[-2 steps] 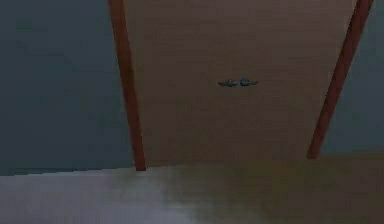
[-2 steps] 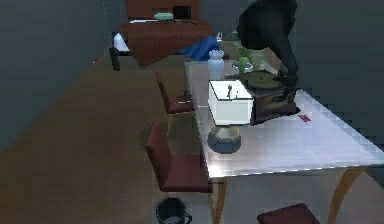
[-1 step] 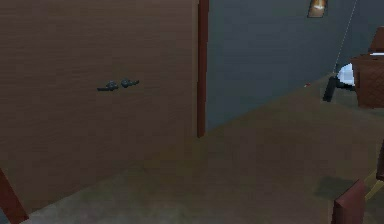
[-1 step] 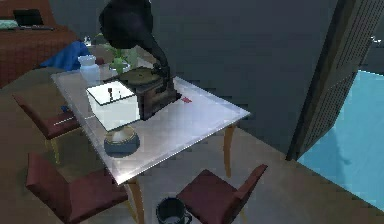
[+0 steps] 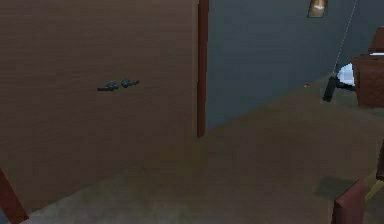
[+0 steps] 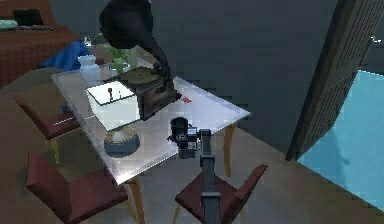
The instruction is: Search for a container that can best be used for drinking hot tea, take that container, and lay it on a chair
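Observation:
A small dark mug-shaped container (image 6: 178,125) stands at the middle of the near right edge of a pale table (image 6: 215,103) in the arm side view. The arm's dark bar (image 6: 208,178) rises from the bottom edge to the middle of that edge, and the gripper (image 6: 188,144) sits right at the dark container. I cannot tell whether it holds anything, or whether it touches the container. A red-brown chair (image 6: 228,195) stands just below the middle of that edge. Another chair (image 6: 58,190) is at the lower left, and a third (image 6: 42,113) stands on the table's left side.
On the table are a dark gramophone (image 6: 140,55), a lamp with a white shade and a grey base (image 6: 121,143), a pale cup (image 6: 89,63) and a green plant (image 6: 120,52). Ahead are a brown door (image 5: 90,90) with a handle (image 5: 118,85) and a grey wall (image 5: 260,50).

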